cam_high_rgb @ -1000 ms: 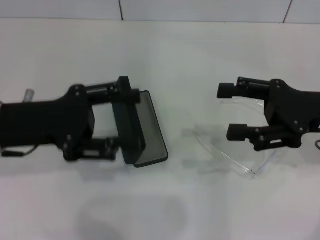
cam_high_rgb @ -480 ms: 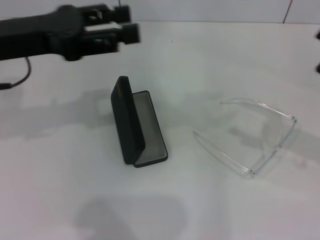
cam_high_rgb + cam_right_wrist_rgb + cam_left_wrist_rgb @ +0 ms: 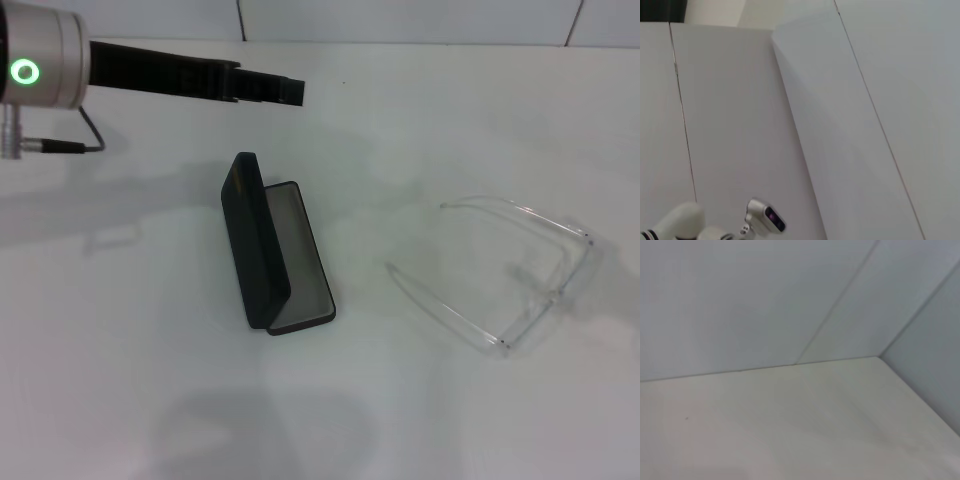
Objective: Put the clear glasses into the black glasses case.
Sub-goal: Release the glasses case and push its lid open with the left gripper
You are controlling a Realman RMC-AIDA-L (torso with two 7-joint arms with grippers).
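The glasses lie on the white surface, right of the open case. The left tool slants downward, well behind the case; its opening is unclear.

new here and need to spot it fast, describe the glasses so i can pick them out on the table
On the white table, look to the right of the open black hard clamshell case. The clear plastic wraparound glasses lie there apart from it, arms unfolded; they alone are fully see-through.
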